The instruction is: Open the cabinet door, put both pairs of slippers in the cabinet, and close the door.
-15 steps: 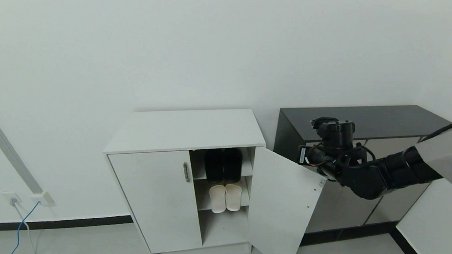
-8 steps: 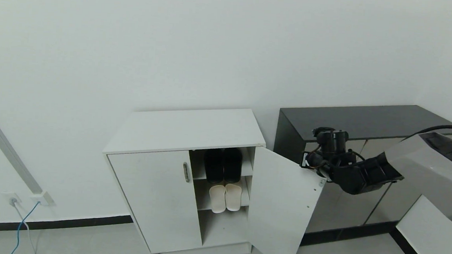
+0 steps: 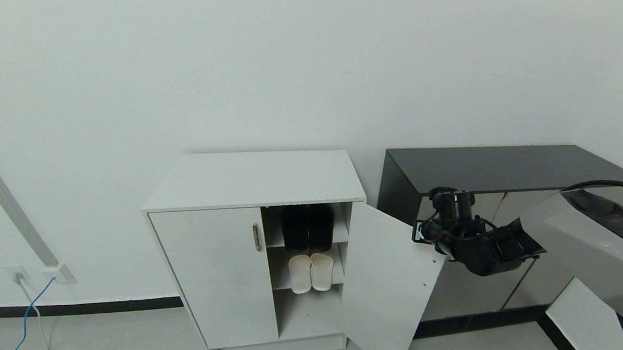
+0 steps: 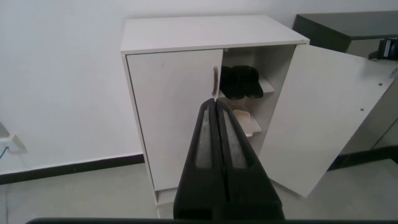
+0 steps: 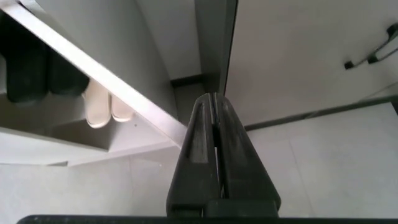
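The white cabinet (image 3: 257,180) stands against the wall, its left door shut and its right door (image 3: 386,277) swung wide open. Black slippers (image 3: 308,226) sit on the upper shelf and cream slippers (image 3: 311,272) on the shelf below. My right gripper (image 3: 420,233) is at the open door's upper outer edge, behind the panel. Its fingers are shut and hold nothing (image 5: 214,99). Both pairs also show past it, the black slippers (image 5: 37,71) and the cream slippers (image 5: 106,106). My left gripper (image 4: 214,106) is shut and empty, held back from the cabinet front (image 4: 174,112), in line with the left door's handle (image 4: 215,81).
A dark sideboard (image 3: 507,165) stands right of the cabinet, just behind the open door. A wall socket with a blue cable (image 3: 29,282) is low on the wall at far left. Bare floor (image 3: 118,331) lies before the cabinet.
My right arm has dropped a little, bringing the gripper lower along the open door's outer edge. The door and both pairs of slippers have stayed put.
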`<state>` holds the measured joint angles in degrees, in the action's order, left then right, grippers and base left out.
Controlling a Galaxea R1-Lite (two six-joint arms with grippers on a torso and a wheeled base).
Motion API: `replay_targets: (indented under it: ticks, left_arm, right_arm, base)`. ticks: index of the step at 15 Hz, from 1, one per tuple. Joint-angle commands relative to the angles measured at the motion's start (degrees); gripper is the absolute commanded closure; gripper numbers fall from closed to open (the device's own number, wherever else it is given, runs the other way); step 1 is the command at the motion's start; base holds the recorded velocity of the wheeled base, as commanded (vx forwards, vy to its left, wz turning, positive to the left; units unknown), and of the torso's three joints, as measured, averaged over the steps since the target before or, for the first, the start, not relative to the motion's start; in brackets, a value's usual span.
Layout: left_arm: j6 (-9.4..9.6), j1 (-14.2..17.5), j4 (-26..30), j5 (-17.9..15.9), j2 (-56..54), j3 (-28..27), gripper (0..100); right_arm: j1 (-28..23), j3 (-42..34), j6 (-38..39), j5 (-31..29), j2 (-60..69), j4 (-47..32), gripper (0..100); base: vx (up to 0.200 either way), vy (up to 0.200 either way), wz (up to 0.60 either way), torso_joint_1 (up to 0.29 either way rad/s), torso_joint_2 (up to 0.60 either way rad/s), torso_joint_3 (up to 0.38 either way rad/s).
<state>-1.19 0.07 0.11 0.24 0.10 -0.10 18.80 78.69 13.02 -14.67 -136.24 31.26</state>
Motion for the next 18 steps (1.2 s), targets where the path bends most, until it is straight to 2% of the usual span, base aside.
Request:
replay_targets:
  ticks: [1,5,10,12,15,18]
  left_arm:
    - [-0.04,0.01,-0.02,0.02,-0.01,0.01,100]
    - [-0.04,0.01,-0.02,0.02,-0.01,0.01,100]
    - [-0.04,0.01,0.07,0.02,-0.01,0.01,100]
    - [-0.04,0.01,-0.02,0.02,-0.01,0.01,100]
    - [-0.04,0.01,-0.02,0.02,-0.01,0.01,100]
    - [-0.04,0.01,-0.02,0.02,-0.01,0.01,100]
  right_arm:
    - [0.89,-2.31,-0.01,-0.01,1.42,0.12,100]
    - [6.51,-11.45,0.34,-0.01,8.98,0.47,100]
    - [15.3,-22.88,1.75,-0.01,16.01,6.01,100]
    - [15.57,-24.73,1.83,0.25,18.64,6.54,100]
    - [15.83,-29.74,-1.95,0.95,19.87,12.6,100]
    - [16.09,-30.79,-2.91,1.13,19.87,14.36,100]
  base:
    - [0.0,0.0,0.0,0.0,0.0,0.0]
    - [0.0,0.0,0.0,0.0,0.0,0.0]
    - [0.0,0.0,0.0,0.0,0.0,0.0]
    - [0.0,0.0,0.0,0.0,0.0,0.0]
    - [0.0,0.0,0.0,0.0,0.0,0.0]
    - [0.0,0.0,0.0,0.0,0.0,0.0]
